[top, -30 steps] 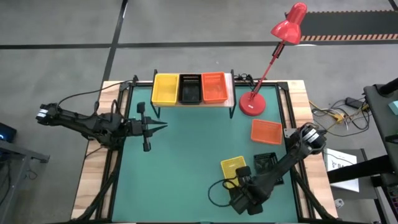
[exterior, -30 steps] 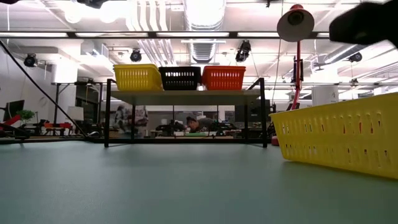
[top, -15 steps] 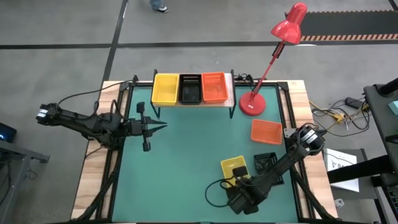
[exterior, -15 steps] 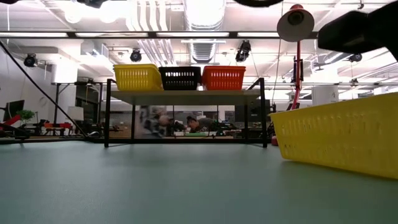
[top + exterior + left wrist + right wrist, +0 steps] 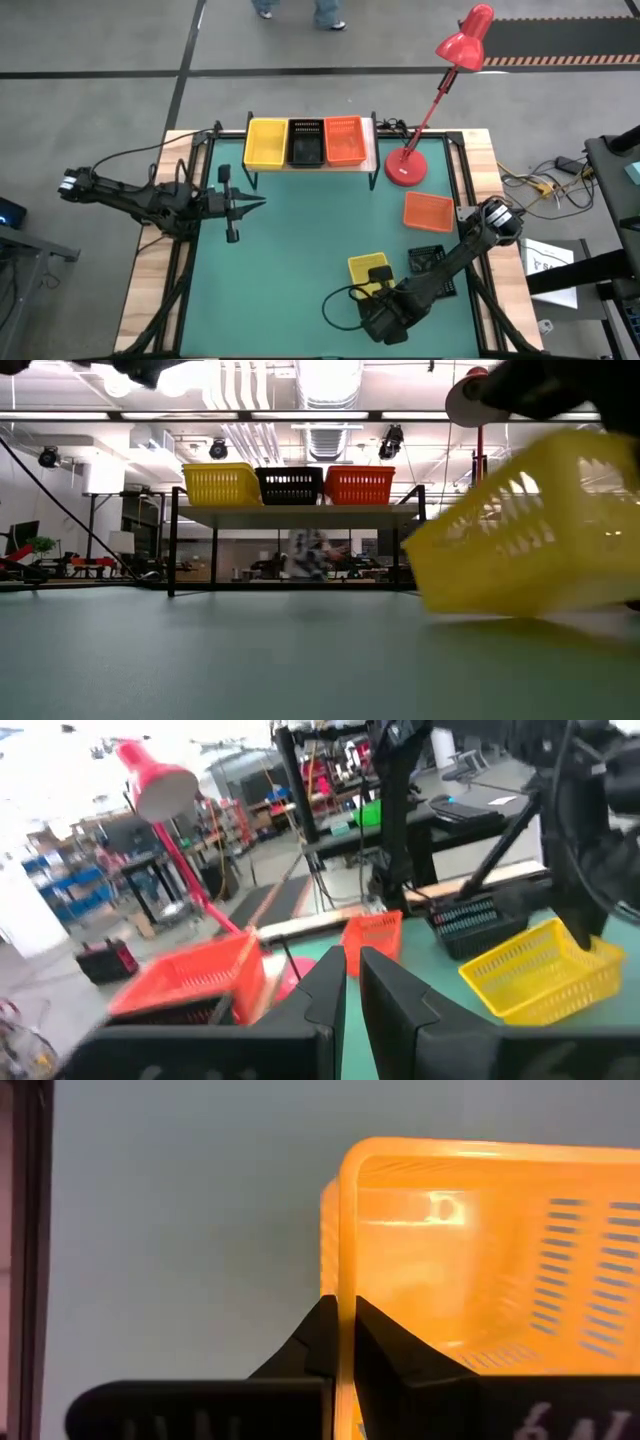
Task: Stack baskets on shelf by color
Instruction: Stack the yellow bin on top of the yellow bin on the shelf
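On the shelf (image 5: 310, 160) at the table's far edge rest a yellow basket (image 5: 265, 141), a black basket (image 5: 306, 141) and an orange basket (image 5: 343, 140), side by side. My right gripper (image 5: 340, 1315) is near the front edge, right of centre, shut on another yellow basket (image 5: 363, 270). In the low view this yellow basket (image 5: 510, 530) is tilted. A loose black basket (image 5: 430, 268) and a loose orange basket (image 5: 428, 211) lie on the mat to its right. My left gripper (image 5: 258, 203) hovers shut over the mat's left part, pointing right. My right gripper pinches one side wall of the yellow basket at its rim (image 5: 340, 1270), with one finger inside the basket and one outside. The fingers come from above, slanting in from the near side. The basket is tipped, its held side raised.
A pink-red desk lamp stands with its base (image 5: 404, 168) at the far right, beside the shelf, and its arm leans out past the table. Open green mat (image 5: 290, 260) lies between the shelf and the held basket. A person walks in the room behind.
My right gripper has shut on the yellow basket's wall and moved a little toward the table's left edge. The basket, which lay flat on the mat, has shifted left with it and is now tipped up on its held side.
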Robot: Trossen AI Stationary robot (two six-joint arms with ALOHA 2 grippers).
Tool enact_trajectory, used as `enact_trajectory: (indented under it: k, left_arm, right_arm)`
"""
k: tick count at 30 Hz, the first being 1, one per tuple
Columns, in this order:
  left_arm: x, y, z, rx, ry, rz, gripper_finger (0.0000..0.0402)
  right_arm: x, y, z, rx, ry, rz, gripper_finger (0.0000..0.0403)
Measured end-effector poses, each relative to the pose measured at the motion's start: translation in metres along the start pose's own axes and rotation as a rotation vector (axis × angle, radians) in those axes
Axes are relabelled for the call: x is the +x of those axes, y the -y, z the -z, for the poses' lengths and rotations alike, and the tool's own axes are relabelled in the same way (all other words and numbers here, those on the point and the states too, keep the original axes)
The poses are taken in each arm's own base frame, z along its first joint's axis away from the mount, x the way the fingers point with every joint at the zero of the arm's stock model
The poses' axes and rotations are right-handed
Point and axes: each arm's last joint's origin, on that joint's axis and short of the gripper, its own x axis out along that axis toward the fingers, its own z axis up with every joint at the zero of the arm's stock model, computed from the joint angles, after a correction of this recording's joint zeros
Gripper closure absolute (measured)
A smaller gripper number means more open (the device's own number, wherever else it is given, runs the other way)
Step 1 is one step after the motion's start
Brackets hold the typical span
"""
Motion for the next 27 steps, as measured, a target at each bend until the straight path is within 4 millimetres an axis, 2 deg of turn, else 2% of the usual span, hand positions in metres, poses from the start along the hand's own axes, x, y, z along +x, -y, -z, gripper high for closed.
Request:
enact_trajectory:
  k: [4, 9, 14, 21, 27]
  left_arm:
    - [0.000, 0.004, 0.014, -0.010, -0.036, 0.010, 0.0385]
    - [-0.004, 0.001, 0.010, -0.014, -0.001, 0.000, 0.0385]
    - [-0.011, -0.002, 0.007, -0.025, 0.026, -0.009, 0.0385]
    - [-0.021, -0.004, 0.016, -0.032, 0.045, -0.016, 0.0385]
    - [-0.035, -0.010, 0.016, -0.058, 0.108, -0.035, 0.0385]
  right_arm:
    - [-0.019, 0.008, -0.008, 0.014, 0.050, 0.038, 0.0394]
    - [-0.044, 0.021, -0.023, 0.035, 0.101, 0.069, 0.0394]
    - [-0.076, 0.035, -0.044, 0.049, 0.231, 0.085, 0.0394]
    - [-0.123, 0.055, -0.065, -0.018, 0.405, 0.150, 0.0394]
    - [-0.148, 0.085, -0.078, -0.034, 0.501, 0.230, 0.0394]
